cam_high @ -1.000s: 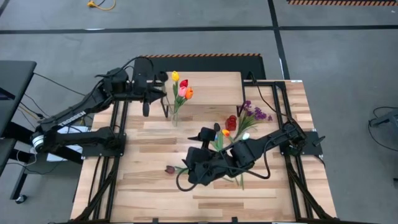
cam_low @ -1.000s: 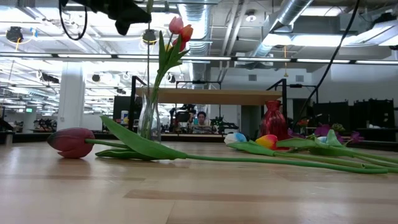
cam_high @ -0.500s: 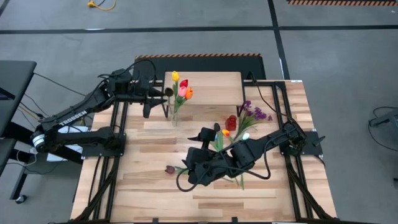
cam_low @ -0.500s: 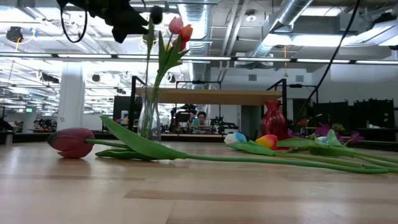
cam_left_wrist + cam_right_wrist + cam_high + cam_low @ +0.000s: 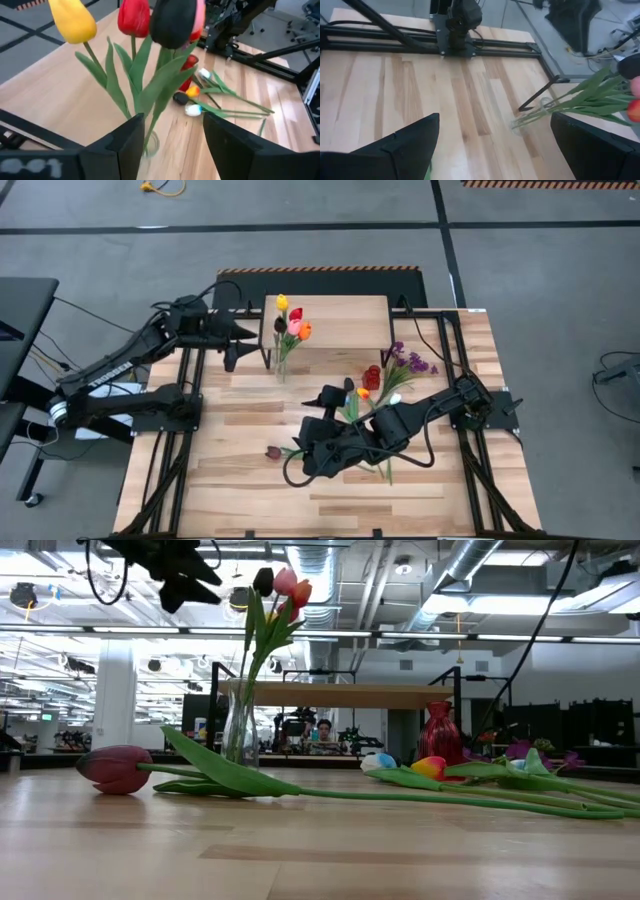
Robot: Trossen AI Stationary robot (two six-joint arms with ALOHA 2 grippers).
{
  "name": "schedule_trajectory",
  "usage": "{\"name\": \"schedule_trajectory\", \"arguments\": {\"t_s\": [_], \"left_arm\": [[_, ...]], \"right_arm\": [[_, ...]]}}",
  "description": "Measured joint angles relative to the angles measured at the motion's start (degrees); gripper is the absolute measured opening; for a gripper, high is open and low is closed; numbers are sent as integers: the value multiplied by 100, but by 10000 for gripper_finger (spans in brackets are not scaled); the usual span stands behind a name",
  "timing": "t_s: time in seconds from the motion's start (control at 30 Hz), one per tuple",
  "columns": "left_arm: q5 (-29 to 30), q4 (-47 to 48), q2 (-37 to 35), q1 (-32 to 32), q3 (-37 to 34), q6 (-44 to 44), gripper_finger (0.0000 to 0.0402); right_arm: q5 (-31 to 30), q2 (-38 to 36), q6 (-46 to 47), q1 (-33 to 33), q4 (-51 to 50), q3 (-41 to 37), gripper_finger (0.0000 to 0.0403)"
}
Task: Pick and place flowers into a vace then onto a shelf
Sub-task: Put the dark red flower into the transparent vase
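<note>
Your clear glass vase (image 5: 239, 732) stands left of centre in the low view, tall and slim, with smooth plastic-looking tulips fanning out of it: yellow (image 5: 74, 20), red (image 5: 134, 15), a dark one (image 5: 173, 21). From above the same bunch (image 5: 291, 326) sits upper centre, right at the edge of the small light-wood shelf (image 5: 345, 320). Your left gripper (image 5: 243, 337) hangs just left of those heads with the jaws apart, nothing between them; the left wrist view looks straight into the blooms. The low view shows the maroon tulip (image 5: 113, 769) lying flat on the plank table (image 5: 320, 850). The right gripper (image 5: 299, 463) is low centre from above, fingers spread wide and empty, over the table, left of the purple sprigs (image 5: 408, 361).
</note>
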State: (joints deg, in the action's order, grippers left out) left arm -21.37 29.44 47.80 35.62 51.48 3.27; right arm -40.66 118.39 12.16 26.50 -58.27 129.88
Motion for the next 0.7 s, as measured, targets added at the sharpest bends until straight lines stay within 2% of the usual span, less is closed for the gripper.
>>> {"name": "schedule_trajectory", "arguments": {"t_s": [0.07,0.23,0.3,0.47,0.7], "left_arm": [[-39,10,-210,0,-2,0,192],[-179,-139,-921,-75,-2,0,192],[-183,-251,-1241,-138,-2,2,192],[-404,-344,-2050,-438,-2,79,192],[-691,-566,-2995,-862,-430,496,192]], "right_arm": [[278,0,2,0,-19,0,372],[1568,2,4,44,87,-90,372],[1903,3,3,91,279,-85,372],[1809,127,423,146,674,-98,372],[1118,436,1181,-95,-139,-86,372]]}}
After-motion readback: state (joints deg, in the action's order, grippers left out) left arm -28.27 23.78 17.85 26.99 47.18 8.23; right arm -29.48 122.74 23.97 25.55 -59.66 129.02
